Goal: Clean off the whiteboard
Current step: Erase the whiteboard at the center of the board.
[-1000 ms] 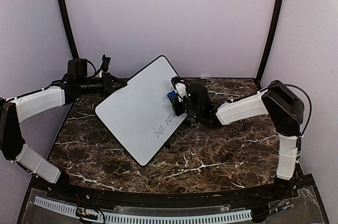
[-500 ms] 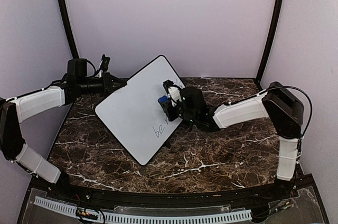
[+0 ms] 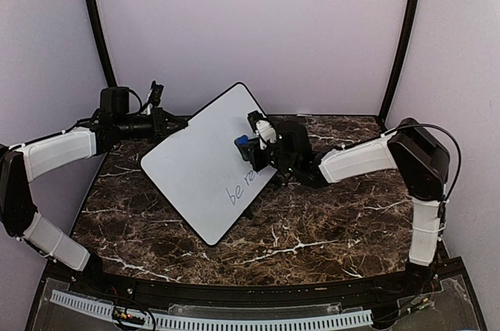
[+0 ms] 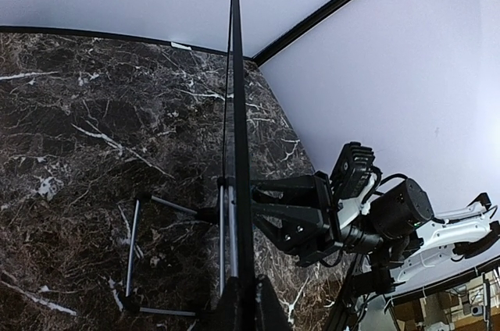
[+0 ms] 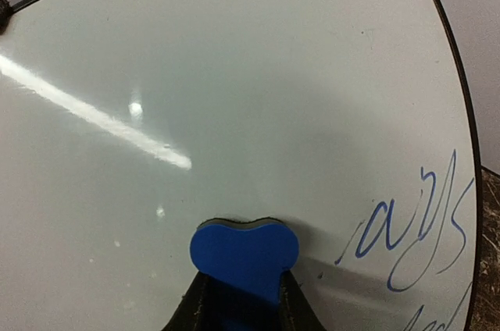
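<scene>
Large white rectangular whiteboard [image 3: 205, 167] with thin black rim, standing tilted over dark marble desk [image 3: 328, 222], left tool [image 3: 170, 123] pinched shut on its edge, right tool [image 5: 244, 307] clamping small blue foam eraser [image 5: 244, 253], apparently pressed to board face, just left of blue handwriting [image 5: 414, 222]

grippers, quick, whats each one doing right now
left gripper: closed on the edge of the whiteboard
right gripper: closed on the blue eraser, which is against the board
</scene>
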Robot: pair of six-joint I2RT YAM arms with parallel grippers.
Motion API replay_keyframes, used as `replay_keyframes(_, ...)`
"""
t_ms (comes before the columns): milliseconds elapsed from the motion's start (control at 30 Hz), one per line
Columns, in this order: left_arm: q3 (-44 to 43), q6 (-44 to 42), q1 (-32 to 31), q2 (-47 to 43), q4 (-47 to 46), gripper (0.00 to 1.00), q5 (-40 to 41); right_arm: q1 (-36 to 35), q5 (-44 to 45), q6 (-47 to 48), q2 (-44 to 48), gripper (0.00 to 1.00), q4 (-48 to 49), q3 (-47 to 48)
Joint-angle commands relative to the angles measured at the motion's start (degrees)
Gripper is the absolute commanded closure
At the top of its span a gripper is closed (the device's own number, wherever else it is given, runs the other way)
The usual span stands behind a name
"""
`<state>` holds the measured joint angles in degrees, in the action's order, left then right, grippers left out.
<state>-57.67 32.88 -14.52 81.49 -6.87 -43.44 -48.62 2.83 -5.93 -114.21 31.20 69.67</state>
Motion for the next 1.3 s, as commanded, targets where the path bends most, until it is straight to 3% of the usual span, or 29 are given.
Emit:
replay_keyframes(0,-0.09,-1.57,-2.7,-2.66,-4.61,1.0,-10.54,-0.5,0.21,-1.51,0.38,0.78,-3.18,-8.44)
replay_keyframes(233,0.01,-1.35,-2.73,-2.58,-4.94,1.0,-10.65,-0.62,1.73,-1.12,2.82,0.78,-2.57,-11.16)
replay_keyframes(667,-0.07,-1.93,-2.99,-2.78,-4.35,1.0,-10.23,1.76,2.47,2.56,-3.83,0.78,-9.9,8.81)
replay_keyframes(1067,0.11,-1.07,-3.02,-2.66,-5.22,1.0,-10.86,1.77,1.95,-0.57,3.89,0.78,-4.7,-11.58)
replay_keyframes(1267,0.12,-1.0,-3.14,-2.47,-5.38,1.0,-10.98,1.78,2.19,0.48,3.99,0.78,-5.57,-8.7)
